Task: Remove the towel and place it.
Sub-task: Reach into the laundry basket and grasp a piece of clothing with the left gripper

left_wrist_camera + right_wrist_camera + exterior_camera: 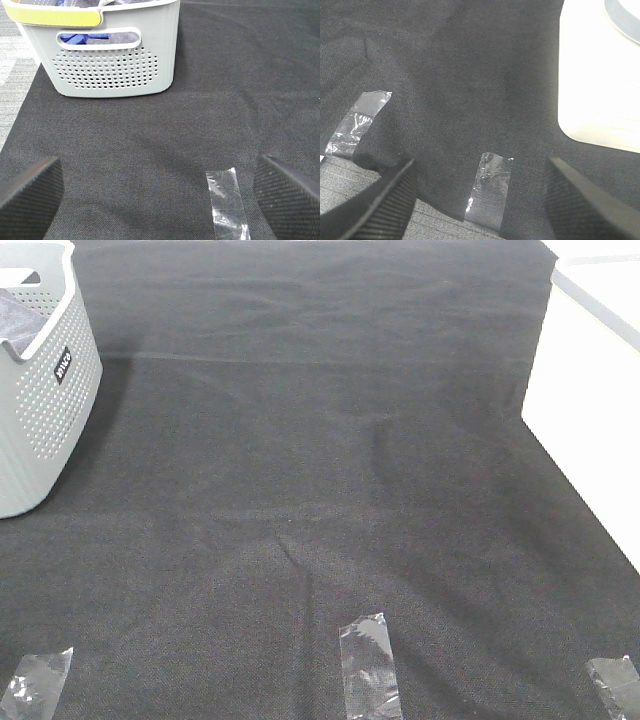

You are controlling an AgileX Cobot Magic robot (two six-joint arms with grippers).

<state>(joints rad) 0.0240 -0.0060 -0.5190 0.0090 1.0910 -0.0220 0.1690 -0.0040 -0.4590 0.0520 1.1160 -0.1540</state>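
A cloth (pixel 320 460) is spread across the whole scene, and on it at the far left stands a basket (pixel 45 400) with the towel (pixel 12 318) lying inside, beside another piece of fabric (pixel 80 37) that shows through the basket's handle slot (pixel 100 38). At the far right a box (pixel 585 390) sits at the cloth's right side, well apart from the basket. Along the near edge lie three tape strips, well apart from one another: one at the left (pixel 35 685), one about the middle (pixel 368 660) and one at the right (pixel 618 685).
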